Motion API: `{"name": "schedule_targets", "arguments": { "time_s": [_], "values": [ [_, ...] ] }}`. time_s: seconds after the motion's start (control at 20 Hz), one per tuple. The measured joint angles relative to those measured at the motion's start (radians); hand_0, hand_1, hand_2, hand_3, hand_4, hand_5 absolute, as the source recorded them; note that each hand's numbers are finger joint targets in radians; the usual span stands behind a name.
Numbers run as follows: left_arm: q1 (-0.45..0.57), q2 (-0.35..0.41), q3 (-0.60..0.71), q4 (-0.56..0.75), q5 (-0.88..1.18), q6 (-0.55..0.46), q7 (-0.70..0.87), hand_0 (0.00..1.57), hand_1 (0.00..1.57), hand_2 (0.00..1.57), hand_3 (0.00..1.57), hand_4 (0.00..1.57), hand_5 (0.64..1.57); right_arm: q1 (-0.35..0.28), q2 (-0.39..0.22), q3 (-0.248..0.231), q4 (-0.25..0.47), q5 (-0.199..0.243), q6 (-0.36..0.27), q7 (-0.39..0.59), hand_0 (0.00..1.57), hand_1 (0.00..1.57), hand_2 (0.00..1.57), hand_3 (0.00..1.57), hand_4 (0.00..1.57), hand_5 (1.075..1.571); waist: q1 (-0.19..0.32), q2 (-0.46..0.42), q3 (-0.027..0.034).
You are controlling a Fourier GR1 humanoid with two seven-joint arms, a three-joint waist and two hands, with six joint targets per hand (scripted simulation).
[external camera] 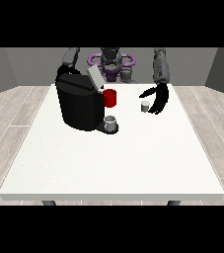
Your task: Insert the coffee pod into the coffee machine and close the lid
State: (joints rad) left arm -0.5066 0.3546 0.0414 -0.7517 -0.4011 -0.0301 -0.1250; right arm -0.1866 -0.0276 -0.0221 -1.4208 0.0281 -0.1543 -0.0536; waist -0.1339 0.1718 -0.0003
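The pod (145,106) sits ungrasped beside the spread hand (158,99) at the view's right, machine (79,104) lid (95,77) up.

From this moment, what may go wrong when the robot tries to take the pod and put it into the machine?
1. The hand at the view's right sits open beside the small coffee pod, not around it; closing may tip or push it away.
2. The lid of the coffee machine stands raised; an arm carrying the pod might bump it.
3. The other hand is hidden behind the machine.
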Motion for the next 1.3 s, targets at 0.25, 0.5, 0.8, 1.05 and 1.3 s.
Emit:
{"name": "schedule_targets", "arguments": {
  "time_s": [0.25,0.5,0.8,1.05,1.3],
  "values": [
    [-0.019,-0.004,-0.026,0.047,-0.073,0.056,-0.029,0.7,0.7,0.83,0.59,0.0,1.571,-0.031,-0.003,-0.001,-0.004,-0.003,-0.002,0.046,0.0,0.0,0.0,0.0,0.48,1.571,-0.006,-0.003,0.0002],
    [-0.05,-0.002,-0.004,0.097,-0.108,0.141,-0.079,0.84,0.84,0.97,0.74,0.39,1.571,-0.012,0.001,0.014,-0.013,-0.002,-0.003,0.027,0.0,0.0,0.0,0.0,0.49,1.571,-0.02,0.012,0.0006],
    [-0.093,0.002,-0.003,0.144,-0.16,0.208,-0.11,0.93,0.93,1.04,0.82,0.28,1.571,-0.03,0.007,0.014,-0.006,-0.009,-0.011,0.016,0.0,0.0,0.0,0.0,0.51,1.571,-0.024,0.033,0.002],
    [-0.109,0.008,-0.022,0.169,-0.207,0.222,-0.113,1.17,1.17,1.29,1.18,0.41,1.571,-0.029,0.009,0.011,0.01,-0.031,-0.014,-0.01,0.0,0.0,0.0,0.0,0.49,1.571,-0.026,0.037,0.0039],
    [-0.135,0.024,-0.013,0.19,-0.214,0.192,-0.15,1.47,1.47,1.47,1.41,0.61,1.571,-0.015,-0.004,-0.002,0.013,-0.048,0.005,-0.006,0.0,0.0,0.0,0.0,0.42,1.571,-0.028,0.02,0.0013]
  ]
}}
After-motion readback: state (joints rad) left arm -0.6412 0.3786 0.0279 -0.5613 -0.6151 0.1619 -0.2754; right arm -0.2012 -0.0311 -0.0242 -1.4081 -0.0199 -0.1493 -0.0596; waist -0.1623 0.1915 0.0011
